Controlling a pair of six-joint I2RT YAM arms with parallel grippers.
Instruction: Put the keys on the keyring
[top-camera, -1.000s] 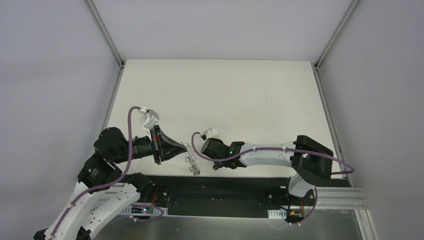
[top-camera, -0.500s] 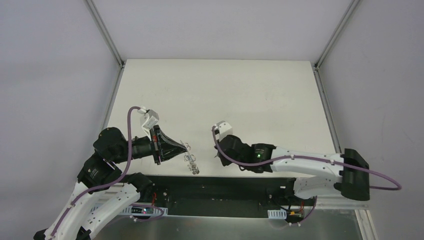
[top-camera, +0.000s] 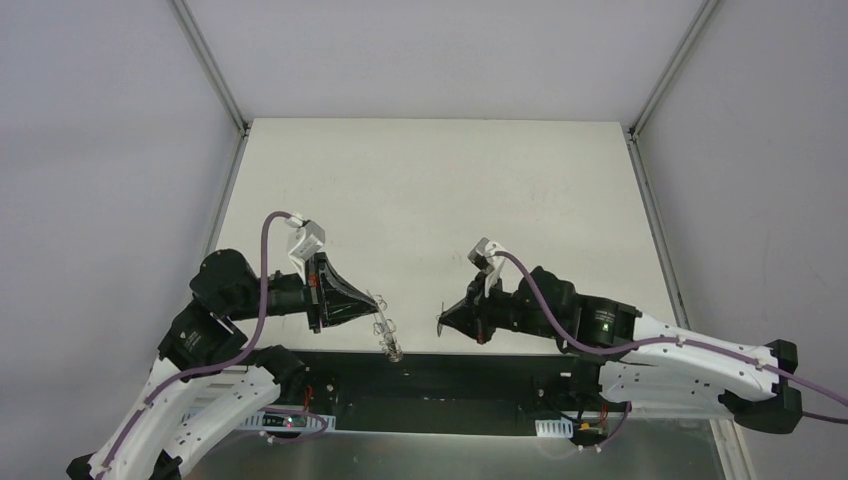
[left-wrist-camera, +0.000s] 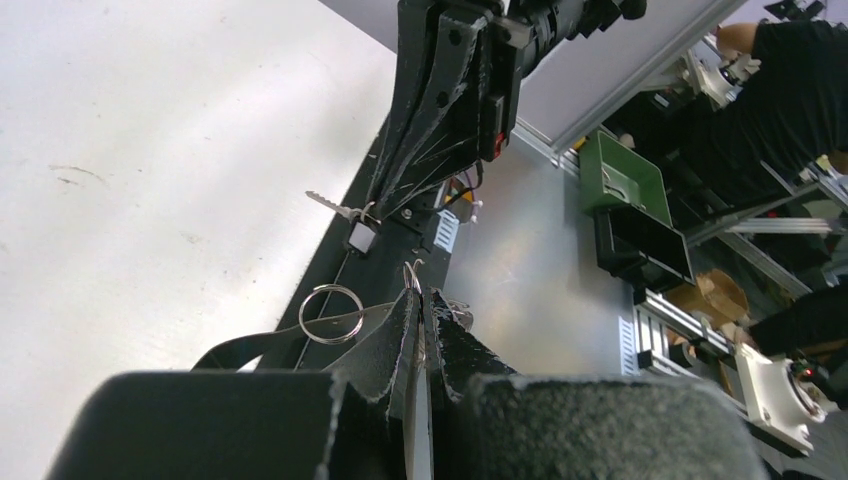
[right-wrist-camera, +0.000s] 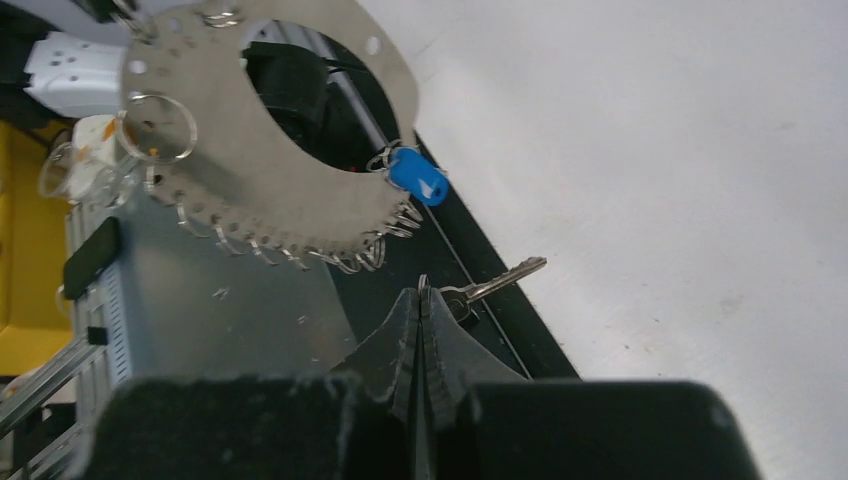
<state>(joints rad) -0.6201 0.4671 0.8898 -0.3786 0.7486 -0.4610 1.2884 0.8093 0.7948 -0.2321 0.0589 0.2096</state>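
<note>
Keyring: we see a flat silver ring plate (right-wrist-camera: 260, 195), pierced with small holes and fringed with little split rings (right-wrist-camera: 158, 127). It hangs in the air over the table's near edge, between the two arms (top-camera: 385, 325).
Blue-headed key: its blue head (right-wrist-camera: 418, 180) hangs from a split ring on the keyring's rim; we cannot make out its blade.
Black-headed key: off the keyring and just beside its lower rim, silver blade (right-wrist-camera: 497, 279) jutting out sideways.
Right gripper: its fingers (right-wrist-camera: 422, 297) are clamped together on the small ring of the black-headed key, tips pointing at the other arm.
Left gripper: we find it (left-wrist-camera: 420, 300) pinched tight on the keyring's edge, near the right gripper but apart from it.
Table: white (top-camera: 450, 200), with a black strip (top-camera: 480, 365) along its near edge beneath both grippers.
</note>
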